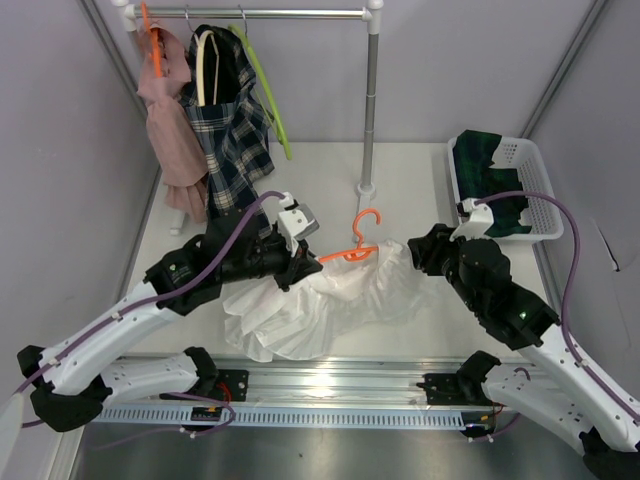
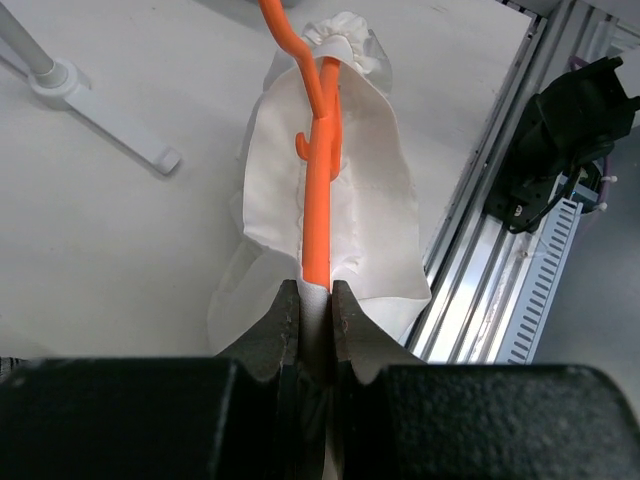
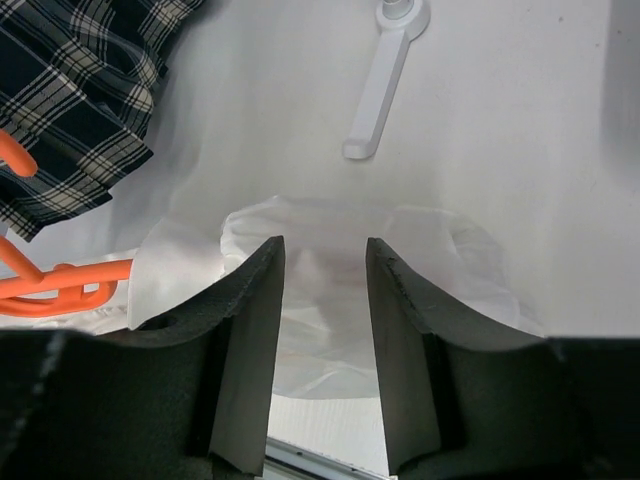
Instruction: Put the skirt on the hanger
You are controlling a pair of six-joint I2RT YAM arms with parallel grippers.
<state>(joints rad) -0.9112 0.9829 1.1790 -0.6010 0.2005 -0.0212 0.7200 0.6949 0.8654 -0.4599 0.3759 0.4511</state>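
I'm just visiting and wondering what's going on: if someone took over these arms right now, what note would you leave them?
Left gripper: shut on the orange plastic hanger, which is held up above the table with the crumpled white skirt hanging from it.
Right gripper: jaws apart at the skirt's other end; no clear grip.
Done: hanger gripped and skirt put on it.
Left: hang the skirt on the rack.

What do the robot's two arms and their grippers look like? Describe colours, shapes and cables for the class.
Both the left arm and the right arm have glossy white tubular lower links and bulky matte black upper joints. A purple cable loops along each. The left gripper and the right gripper each carry two black, rough-textured, tapering fingers.
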